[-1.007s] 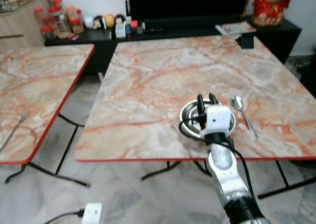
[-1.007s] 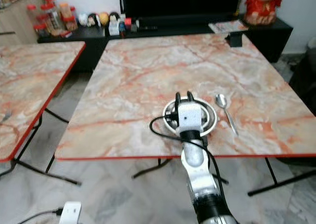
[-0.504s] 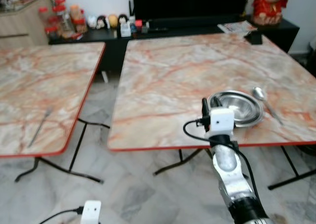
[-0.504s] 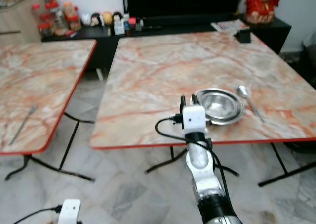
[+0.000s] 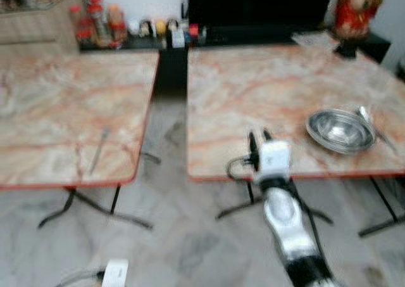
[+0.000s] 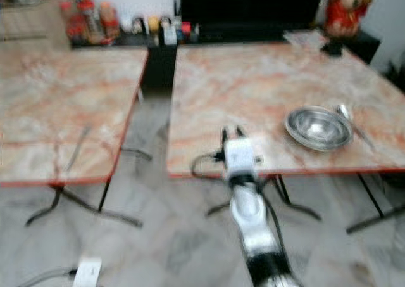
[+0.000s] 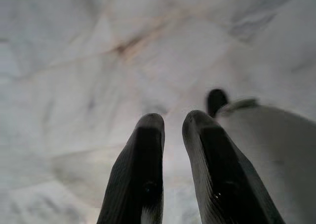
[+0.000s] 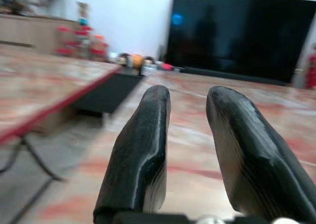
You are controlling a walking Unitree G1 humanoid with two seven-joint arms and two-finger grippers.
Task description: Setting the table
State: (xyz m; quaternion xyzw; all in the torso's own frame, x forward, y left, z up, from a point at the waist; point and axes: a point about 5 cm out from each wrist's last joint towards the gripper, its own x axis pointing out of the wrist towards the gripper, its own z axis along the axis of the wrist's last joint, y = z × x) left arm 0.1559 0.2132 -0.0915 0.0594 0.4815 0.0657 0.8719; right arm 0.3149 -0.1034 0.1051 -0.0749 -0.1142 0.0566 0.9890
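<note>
Head views blurred. Two marble-patterned tables with red edging stand side by side over a pale marble floor (image 5: 190,249).

Right table (image 5: 266,97): a steel bowl (image 5: 340,130) sits near its front edge, toward the right. A spoon (image 5: 373,125) lies just beside the bowl at its 3 o'clock; blur hides whether the two touch.

Left table (image 5: 57,109): a fork (image 5: 98,151) lies near the front right corner, handle pointing toward the front edge.

Right gripper (image 5: 258,137) is raised in front of the right table's front edge, near its left front corner. From this gripper the bowl lies at about 2 o'clock, well apart; the fork lies at about 9 o'clock, well apart, across the gap between the tables. In the right wrist view its two black fingers (image 8: 140,155) stand slightly spread with a clear gap, nothing held between them, pointing across the tabletop toward a dark television (image 8: 237,36).

Left gripper (image 7: 173,130): its wrist view looks down at the floor; fingers close together with a narrow gap, holding nothing.

At the back, a low dark cabinet (image 5: 164,46) carries jars and small items; a red figurine (image 5: 357,8) stands at the far right.
</note>
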